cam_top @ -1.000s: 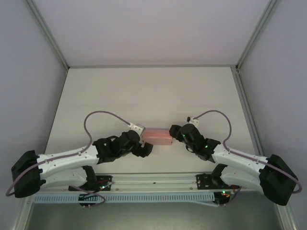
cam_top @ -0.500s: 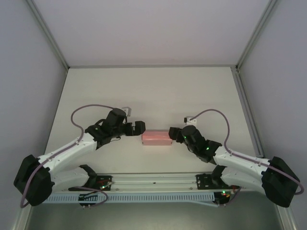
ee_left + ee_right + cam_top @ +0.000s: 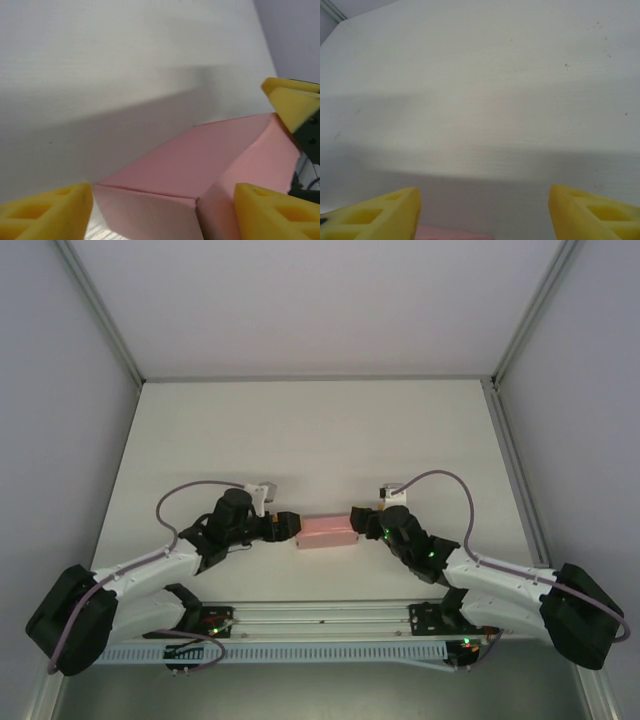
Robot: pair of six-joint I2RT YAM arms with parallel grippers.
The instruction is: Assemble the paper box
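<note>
1. My left hand (image 3: 164, 200) is back at the box (image 3: 210, 160). A second ago it sat low against this end, and half a second ago it had swung up and away from it. Now it is level with the end again. Its fingers stand wide apart and grip nothing, and the box's near end lies between them.
2. Just past those fingers the box looks like a closed block, with top, end and side panels folded on crisp creases. I can see no loose flap from here. It lies flat on the worktop (image 3: 320, 430) between my two hands, and over the last second it has crept slightly toward the arm bases.
3. At the box's far end my right hand (image 3: 360, 519) has held its place throughout. One of its yellow fingers (image 3: 292, 102) touches the upper corner there. That hand is also spread and grips nothing. In its own camera a thin strip of pink shows low between the fingers.
4. My reading is that the folding is essentially done and the left hand's short detour was a re-approach. With both ends bracketed, the next job looks like pressing inward to square the box and seat the end panels. The card is thin, so a hard squeeze could buckle it.
</note>
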